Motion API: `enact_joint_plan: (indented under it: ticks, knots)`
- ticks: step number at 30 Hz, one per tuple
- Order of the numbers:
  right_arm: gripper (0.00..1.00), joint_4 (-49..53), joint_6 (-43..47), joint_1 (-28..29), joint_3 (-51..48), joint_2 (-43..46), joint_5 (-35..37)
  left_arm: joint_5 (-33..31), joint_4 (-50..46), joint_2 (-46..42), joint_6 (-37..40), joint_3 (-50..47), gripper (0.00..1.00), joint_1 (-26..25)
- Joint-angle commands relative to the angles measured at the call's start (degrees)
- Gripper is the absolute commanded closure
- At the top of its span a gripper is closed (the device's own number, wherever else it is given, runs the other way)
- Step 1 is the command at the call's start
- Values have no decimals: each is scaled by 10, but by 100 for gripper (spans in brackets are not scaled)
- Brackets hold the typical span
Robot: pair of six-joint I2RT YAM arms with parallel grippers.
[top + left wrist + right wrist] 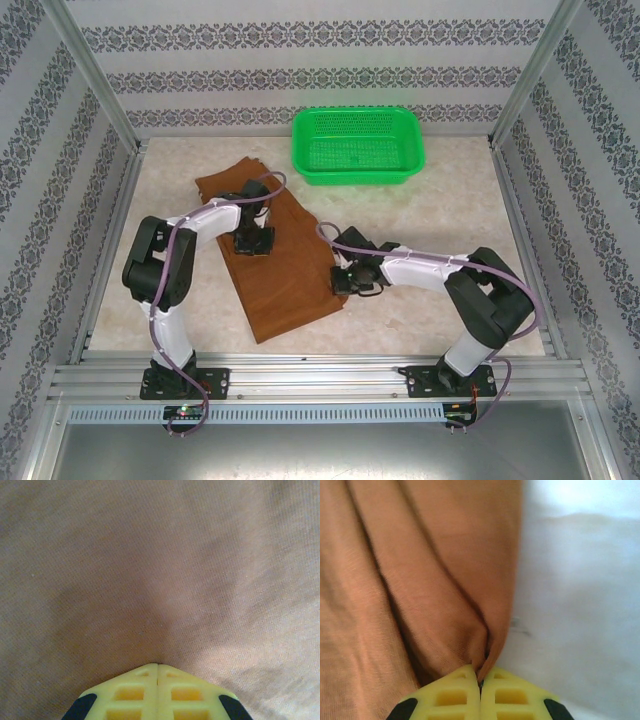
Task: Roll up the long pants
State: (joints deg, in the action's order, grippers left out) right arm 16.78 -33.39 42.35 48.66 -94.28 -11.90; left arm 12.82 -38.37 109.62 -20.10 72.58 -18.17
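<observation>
Right wrist: jaws pinch pants [420, 580] edge | left wrist: jaws pinch mid-panel

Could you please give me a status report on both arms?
Left fingers shut, pinching the long pants mid-cloth. Right fingers shut on their edge. Green basket behind, not in the way.

The left arm [205, 217] and the right arm [420, 270] look the same. Each one has smooth white tubes joined by big, chunky black parts. A thin purple cable [150, 312] runs along each arm. Each arm stands on a flat black foot [185, 381]. The left claw [157, 667] and the right claw [480, 672] have pale yellow fingers [452, 690] with square holes and black patches at the sides.
</observation>
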Motion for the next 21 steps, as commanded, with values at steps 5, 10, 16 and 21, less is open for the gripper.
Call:
enact_joint_plan:
  ticks: [5, 10, 16, 21]
  knots:
    - [100, 47, -33, 95, 6, 31, 15, -33, 3, 85, 18, 82, 100, -12]
    - [9, 123, -39, 106, 3, 84, 147, -109, 44, 3, 0, 31, 51, -25]
    - [2, 165, -2, 76, 10, 157, 209, -44, 71, -129, 8, -35, 0, -27]
    - [2, 196, 21, 41, 21, 167, 216, 8, 32, -218, 35, -49, 95, -36]
